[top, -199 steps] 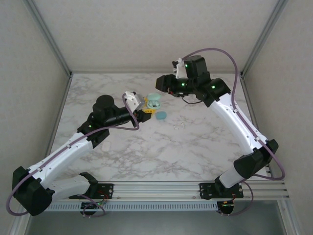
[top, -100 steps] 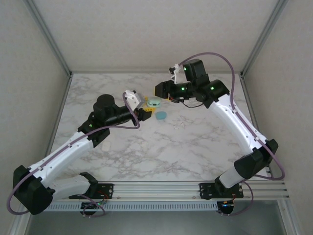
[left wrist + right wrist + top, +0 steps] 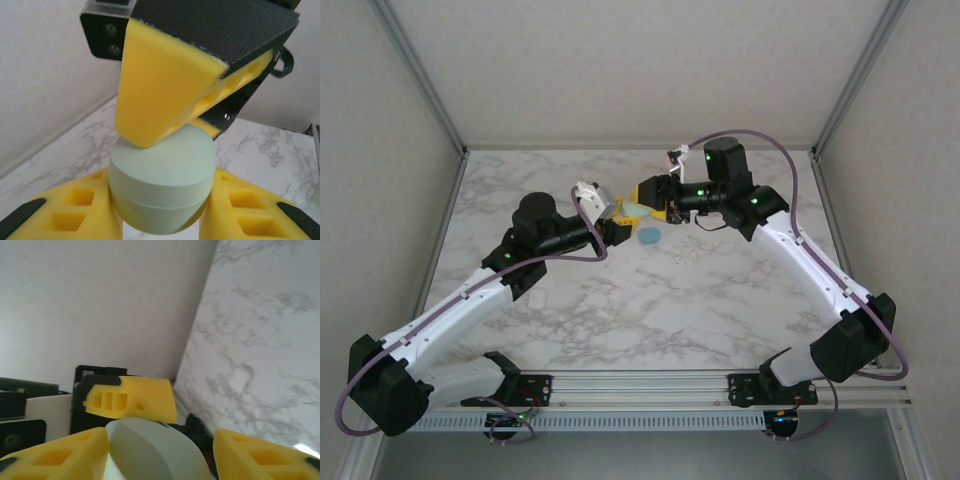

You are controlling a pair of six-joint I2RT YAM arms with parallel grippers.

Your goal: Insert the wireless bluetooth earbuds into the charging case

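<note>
— What's hard to make out?

— The pale mint round plastic charging case [image 3: 162,192] has its lid down, so its inside is hidden. It is held up above the white marble bench [image 3: 620,310]. Some tiny whitish specks [image 3: 688,255] lie on the marble, too small to say whether they are earbuds.

— And the grip?

— The left end effector [image 3: 160,205] pinches the case by its sides. The right end effector [image 3: 160,450] stands spread. One yellow finger [image 3: 165,85] presses on the lid, and there is a gap to the other.

— Room to move?

— Both meet over the back middle of the bench, near the back wall [image 3: 640,70]. A flat teal disc [image 3: 648,236] lies just in front of the case. Bare marble stretches to the near edge and both sides.
</note>
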